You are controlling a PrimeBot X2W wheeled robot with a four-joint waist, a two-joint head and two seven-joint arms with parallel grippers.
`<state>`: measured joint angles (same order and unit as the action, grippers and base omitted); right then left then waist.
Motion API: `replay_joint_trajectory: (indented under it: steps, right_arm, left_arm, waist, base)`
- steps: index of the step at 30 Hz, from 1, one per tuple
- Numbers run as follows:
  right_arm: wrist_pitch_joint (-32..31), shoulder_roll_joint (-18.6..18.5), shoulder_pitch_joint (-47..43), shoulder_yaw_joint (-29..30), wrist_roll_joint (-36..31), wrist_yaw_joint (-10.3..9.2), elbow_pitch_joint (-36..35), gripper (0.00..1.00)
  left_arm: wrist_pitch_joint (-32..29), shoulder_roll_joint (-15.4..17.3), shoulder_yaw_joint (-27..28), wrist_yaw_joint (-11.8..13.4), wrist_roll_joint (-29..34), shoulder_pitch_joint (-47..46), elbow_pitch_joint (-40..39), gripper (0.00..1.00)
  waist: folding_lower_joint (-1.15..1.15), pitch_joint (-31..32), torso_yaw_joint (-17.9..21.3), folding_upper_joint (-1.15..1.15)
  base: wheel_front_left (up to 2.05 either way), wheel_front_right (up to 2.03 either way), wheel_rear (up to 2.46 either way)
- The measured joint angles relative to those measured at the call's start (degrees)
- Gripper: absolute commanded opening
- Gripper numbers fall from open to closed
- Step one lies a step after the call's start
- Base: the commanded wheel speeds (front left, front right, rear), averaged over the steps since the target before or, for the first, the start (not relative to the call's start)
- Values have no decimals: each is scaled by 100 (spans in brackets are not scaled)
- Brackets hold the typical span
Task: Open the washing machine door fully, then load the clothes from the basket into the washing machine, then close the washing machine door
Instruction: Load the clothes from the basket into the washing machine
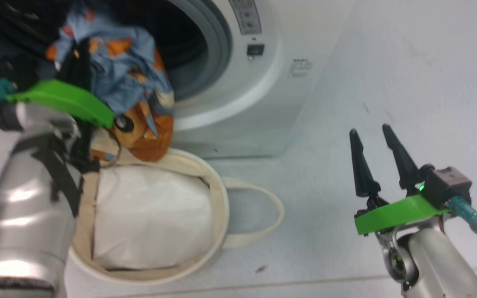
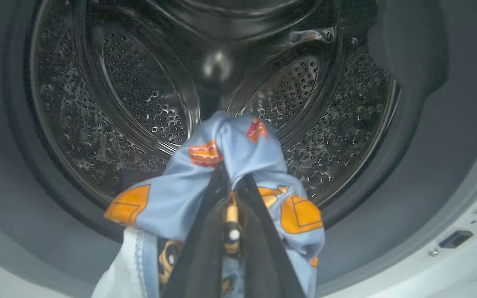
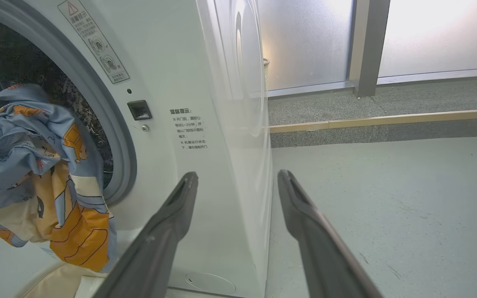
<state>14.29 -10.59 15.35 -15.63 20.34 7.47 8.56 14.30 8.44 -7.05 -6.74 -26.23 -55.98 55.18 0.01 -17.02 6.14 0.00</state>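
Note:
My left gripper [image 2: 228,176] is shut on the light blue clothes [image 1: 126,78] with orange bear prints, held up at the mouth of the white washing machine [image 1: 259,95]. The garment [image 2: 222,165] hangs in front of the perforated steel drum [image 2: 139,95], its lower part drooping over the grey seal [image 1: 218,45] toward the basket [image 1: 218,194]. In the right wrist view the clothes [image 3: 44,174] dangle at the drum opening. The cream basket sits on the floor below the machine. My right gripper [image 1: 373,134] is open, apart from everything, at the lower right. The door is out of view.
A plain white padded cloth [image 1: 151,215] lies in the basket. The basket's loop handle [image 1: 263,211] points right over pale floor. Beyond the machine's side, a wooden strip [image 3: 387,118] and frosted glass panels [image 3: 304,41] border the floor.

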Motion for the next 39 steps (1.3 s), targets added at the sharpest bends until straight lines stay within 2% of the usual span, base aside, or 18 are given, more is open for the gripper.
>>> replay_joint_trajectory:
  steps: [5,11,13,18,19,21,25,29,36,39]
  right_arm:
    - [0,20,107,113,-89,0,-135,100]
    - [0,127,225,224,-177,0,-216,100]
    - [0,166,258,209,-178,0,-226,100]
    - [0,172,301,210,-202,0,-245,100]
    - [0,174,315,211,-211,0,-254,100]
    - [0,176,315,212,-211,0,-260,100]
    - [0,190,318,221,-222,0,-288,100]
    - [0,223,322,255,-269,0,-335,100]
    - [0,243,322,370,-322,0,-448,100]
    - [0,258,324,458,-341,0,-539,100]
  left_arm:
    - [0,183,124,1,159,-407,225,0]
    - [4,166,1017,23,328,-778,-1196,0]
    - [51,123,1225,20,453,-798,-1352,0]
    - [49,-5,1298,8,749,-679,-860,0]
    - [48,7,1158,-33,859,-727,-316,0]
    - [43,19,1038,-34,958,-783,142,0]
    - [34,102,771,-35,1131,-1169,903,0]
    - [-15,244,616,-32,1280,-1769,1334,0]
    - [-5,398,571,29,1347,-2458,1503,0]
    - [1,431,654,93,1344,-2628,933,0]
  waist:
    - [0,-479,201,0]
    - [1,-922,371,0]
    - [0,-988,414,0]
    - [-1,-1075,462,0]
    - [-1,-1117,473,0]
    - [-1,-1171,486,0]
    - [-1,-1309,529,0]
    - [-1,-1481,591,0]
    - [-1,-1809,688,0]
    - [0,-1999,712,0]
  base:
    - [0,0,0]
    - [0,0,0]
    - [0,0,0]
    - [0,0,0]
    - [0,0,0]
    - [0,0,0]
    - [0,0,0]
    - [0,0,0]
    - [0,0,0]
    - [0,0,0]
